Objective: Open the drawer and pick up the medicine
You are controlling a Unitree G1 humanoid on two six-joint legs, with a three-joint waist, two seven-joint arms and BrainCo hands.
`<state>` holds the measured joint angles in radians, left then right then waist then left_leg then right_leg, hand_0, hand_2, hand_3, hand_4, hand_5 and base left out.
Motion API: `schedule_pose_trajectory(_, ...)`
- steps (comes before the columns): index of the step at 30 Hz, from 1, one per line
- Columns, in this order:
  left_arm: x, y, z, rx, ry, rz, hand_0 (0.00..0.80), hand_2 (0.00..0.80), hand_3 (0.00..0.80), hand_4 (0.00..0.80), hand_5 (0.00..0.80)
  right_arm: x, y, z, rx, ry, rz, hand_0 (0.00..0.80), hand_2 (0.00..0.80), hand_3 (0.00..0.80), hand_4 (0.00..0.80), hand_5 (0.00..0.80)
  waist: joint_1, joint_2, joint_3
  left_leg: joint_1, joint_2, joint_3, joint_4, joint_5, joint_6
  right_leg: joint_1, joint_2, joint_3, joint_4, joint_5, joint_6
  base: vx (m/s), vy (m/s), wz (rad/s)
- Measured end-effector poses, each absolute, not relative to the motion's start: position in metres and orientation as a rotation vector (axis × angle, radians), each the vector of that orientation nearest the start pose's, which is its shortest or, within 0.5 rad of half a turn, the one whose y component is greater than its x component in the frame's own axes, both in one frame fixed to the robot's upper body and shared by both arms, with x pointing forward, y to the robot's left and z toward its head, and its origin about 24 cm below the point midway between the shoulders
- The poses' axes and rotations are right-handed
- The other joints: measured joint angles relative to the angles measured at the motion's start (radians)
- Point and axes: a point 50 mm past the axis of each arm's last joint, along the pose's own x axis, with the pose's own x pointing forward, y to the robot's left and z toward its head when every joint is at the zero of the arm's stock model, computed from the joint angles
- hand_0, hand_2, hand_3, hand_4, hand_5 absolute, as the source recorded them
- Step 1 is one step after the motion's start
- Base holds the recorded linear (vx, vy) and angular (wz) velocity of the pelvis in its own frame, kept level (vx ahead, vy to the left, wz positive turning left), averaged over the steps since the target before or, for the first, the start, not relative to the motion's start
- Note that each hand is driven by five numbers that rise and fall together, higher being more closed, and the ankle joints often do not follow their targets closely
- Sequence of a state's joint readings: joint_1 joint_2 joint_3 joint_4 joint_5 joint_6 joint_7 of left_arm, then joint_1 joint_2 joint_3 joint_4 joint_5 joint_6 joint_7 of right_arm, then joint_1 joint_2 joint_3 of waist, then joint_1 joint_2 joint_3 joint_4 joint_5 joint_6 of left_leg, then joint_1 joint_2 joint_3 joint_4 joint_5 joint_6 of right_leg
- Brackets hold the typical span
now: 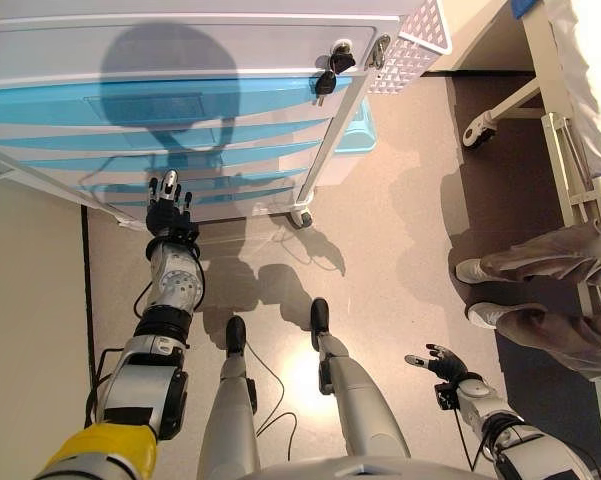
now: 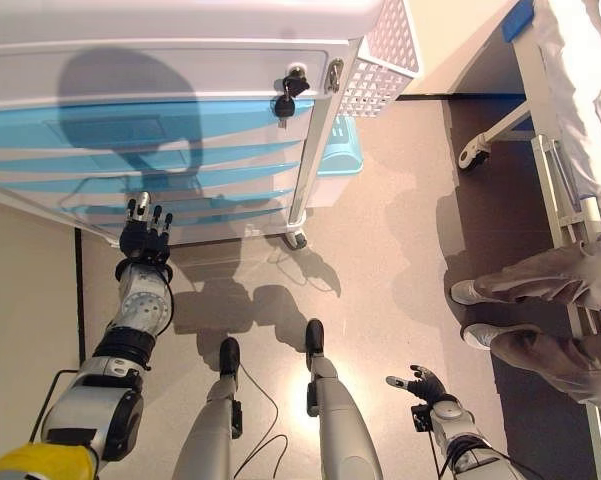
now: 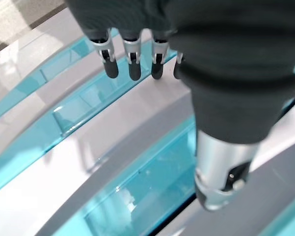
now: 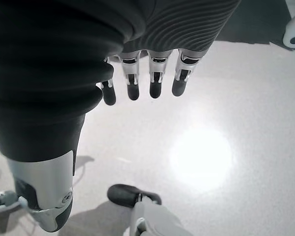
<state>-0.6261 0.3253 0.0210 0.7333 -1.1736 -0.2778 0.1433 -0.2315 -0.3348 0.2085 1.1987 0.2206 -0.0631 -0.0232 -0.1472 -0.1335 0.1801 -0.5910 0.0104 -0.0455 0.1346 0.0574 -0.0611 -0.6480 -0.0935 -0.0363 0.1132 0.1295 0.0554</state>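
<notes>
A white cart (image 1: 180, 40) with several blue drawer fronts (image 1: 130, 110) stands ahead of me, and every drawer is closed. No medicine shows in any view. My left hand (image 1: 168, 210) reaches up to the lower drawers, its fingers (image 3: 132, 64) straight and open just off a blue drawer front (image 3: 137, 187). I cannot tell whether they touch it. My right hand (image 1: 442, 365) hangs low at the right over the floor, its fingers (image 4: 154, 83) relaxed and open, holding nothing.
A bunch of keys (image 1: 330, 72) hangs from the lock at the cart's upper right corner. A white perforated basket (image 1: 420, 40) is fixed to its side, with a blue bin (image 1: 355, 130) behind. A person's legs and shoes (image 1: 540, 260) stand by a bed frame (image 1: 570, 150) on the right.
</notes>
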Motion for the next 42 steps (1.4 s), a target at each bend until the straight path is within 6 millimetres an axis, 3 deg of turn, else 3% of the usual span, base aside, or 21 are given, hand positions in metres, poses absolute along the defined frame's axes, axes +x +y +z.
schedule_pose_trajectory(13,0.359,0.229,0.1,-0.925,-0.199,0.326,0.0,0.0,0.0,0.0,0.0,0.193,-0.255,-0.117,-0.253,0.905,-0.129,0.0,0.0,0.0,0.0,0.0,0.004,-0.001,0.038,0.0,-0.001,-0.002,0.0,0.002,0.0,0.0,-0.001,-0.001,0.001,0.0,0.0,0.0,0.0,0.0)
schedule_pose_trajectory(30,0.356,0.19,0.113,-0.948,-0.226,0.133,0.0,0.0,0.0,0.0,0.0,0.193,-0.254,-0.117,-0.248,0.905,-0.116,0.0,0.0,0.0,0.0,0.0,0.025,-0.001,0.081,0.014,-0.012,-0.008,0.001,0.005,0.008,0.011,-0.012,-0.003,0.013,-0.003,0.004,-0.001,0.0,0.0)
schedule_pose_trajectory(42,0.354,0.178,0.119,-0.956,-0.241,0.052,0.0,0.0,0.0,0.0,0.0,0.193,-0.254,-0.117,-0.246,0.906,-0.111,0.0,0.0,0.0,0.0,0.0,0.023,0.0,0.081,0.016,-0.014,-0.007,0.0,0.006,0.01,0.011,-0.014,-0.002,0.014,-0.003,0.006,0.0,0.0,0.0)
